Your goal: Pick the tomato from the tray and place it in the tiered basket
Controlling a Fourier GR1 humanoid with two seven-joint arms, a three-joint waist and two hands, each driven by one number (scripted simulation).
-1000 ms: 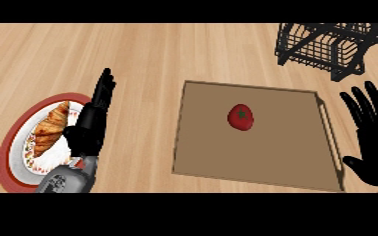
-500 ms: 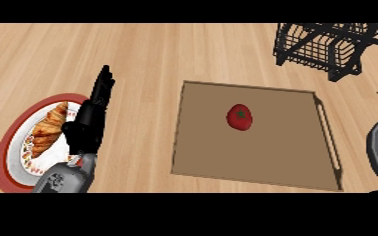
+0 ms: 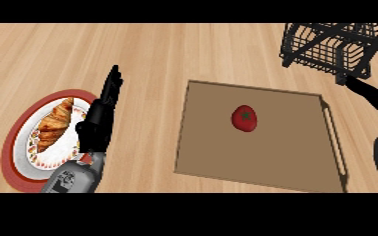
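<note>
1. Left hand (image 3: 102, 115) is seen at view's left, edge-on, thumb side up; fingers are held straight and close together, pointing away toward the counter's far side. Nothing is held.
2. Left forearm (image 3: 74, 177), grey, is seen coming in from lower edge, overlapping the plate's right rim.
3. Right hand (image 3: 363, 91) is seen only in part at view's right edge: a black strip just below the basket, plus a dark sliver lower on the edge. Finger state can't be told.
4. Tomato (image 3: 244, 118), red w/ dark green stem spot, is found lying on the tray, a bit above and left of tray centre. It is touched by neither hand.
5. Tray (image 3: 221, 150) is a flat brown board w/ a pale raised rim along its right side, set on the wood counter (image 3: 148, 50) at centre-right.
6. Tiered basket (image 3: 328, 50), black wire, is seen at top right, beyond the tray's far right corner, cut off by the view's edge. Contents can't be made out.
7. Plate (image 3: 18, 145), white w/ red rim, is seen at lower left; a croissant (image 3: 53, 125) is lying on it, just left of the left hand.
8. Left hand is well apart from tomato; bare counter lies between hand and tray.
</note>
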